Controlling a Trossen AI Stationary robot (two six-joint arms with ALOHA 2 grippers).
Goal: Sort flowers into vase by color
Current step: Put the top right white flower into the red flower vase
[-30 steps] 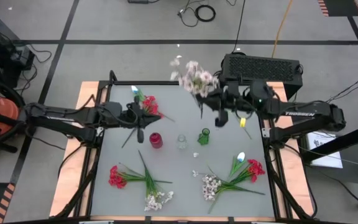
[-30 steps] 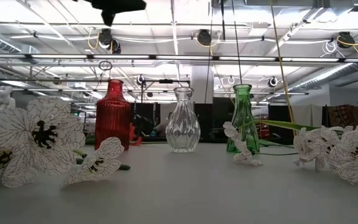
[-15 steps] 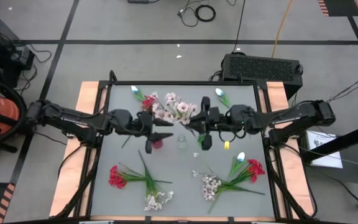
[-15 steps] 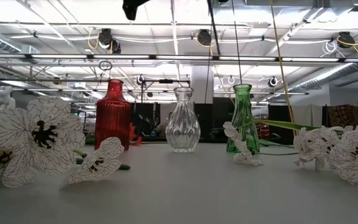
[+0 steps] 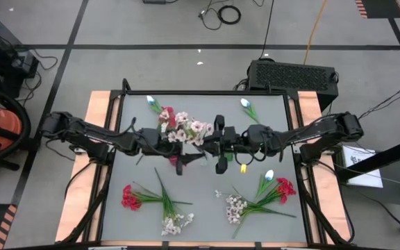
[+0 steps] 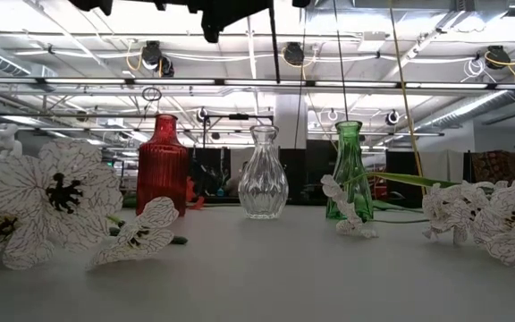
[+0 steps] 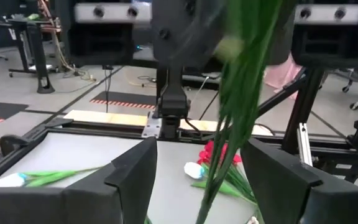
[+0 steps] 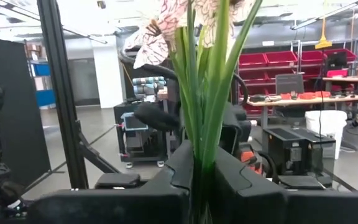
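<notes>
A pinkish-white sprig (image 5: 189,130) hangs above the table's middle, with my right gripper (image 5: 211,147) shut on its green stems (image 8: 202,112). My left gripper (image 5: 189,154) faces it from the left and is open. Its two fingers (image 7: 133,179) stand on either side of the same stems (image 7: 241,93) without touching them. In the low view the red vase (image 6: 162,165), the clear vase (image 6: 263,174) and the green vase (image 6: 348,172) stand in a row. Both grippers are dark shapes above them (image 6: 231,12). A thin stem (image 6: 275,49) hangs down over the clear vase. My right gripper pinches the sprig's bunched green stems (image 8: 201,163) between its two fingers, below the blossoms (image 8: 166,28). The fingers come about level from the table's right and lie across the stems. The sprig stands roughly upright in the hold, blossoms up, lifted clear of the table.
Loose flowers lie on the table. A red bloom with a white bud (image 5: 160,111) and another bud (image 5: 247,106) are near the far edge. A red and pinkish-white bunch (image 5: 151,203) is near left and a mixed bunch (image 5: 259,198) near right. Large blossoms (image 6: 47,201) fill the low view's sides.
My right gripper has carried the sprig from the far edge down to the table's middle, over the vases. My left gripper has come toward the middle from the left and a little down. Its fingers have opened around the sprig's stems.
</notes>
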